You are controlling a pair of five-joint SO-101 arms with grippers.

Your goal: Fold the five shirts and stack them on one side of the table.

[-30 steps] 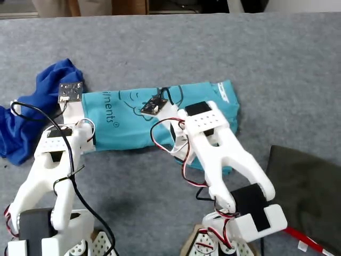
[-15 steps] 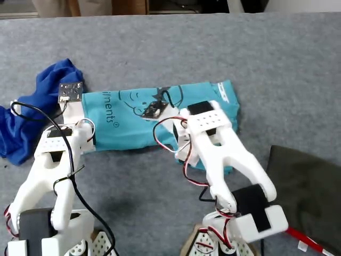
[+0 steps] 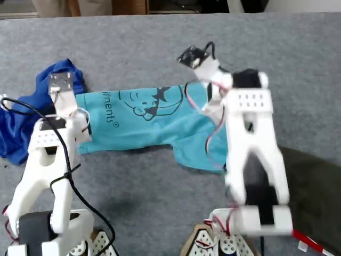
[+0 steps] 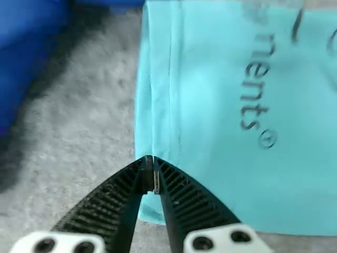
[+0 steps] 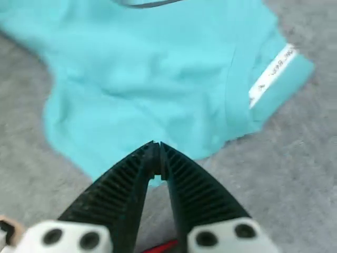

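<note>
Left wrist view: left gripper [image 4: 150, 176] shut, empty, just above teal shirt [image 4: 226, 79] hem, frame's lower middle; right gripper [image 5: 156, 153] closed, empty, above teal shirt.

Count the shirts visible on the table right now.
3: a teal shirt mid-table, a blue shirt bunched at the left, a dark garment at the right edge. Others may be hidden.

We see a teal shirt [image 3: 144, 120] lying print-up across our grey table [image 3: 293, 58]. A crumpled blue shirt [image 3: 21, 122] sits just beside one end, and a dark garment [image 3: 314, 181] lies beyond the other. Our left arm [image 3: 45, 160] stands over the hem by the blue shirt, and our right arm [image 3: 250, 133] crosses the opposite end.
</note>
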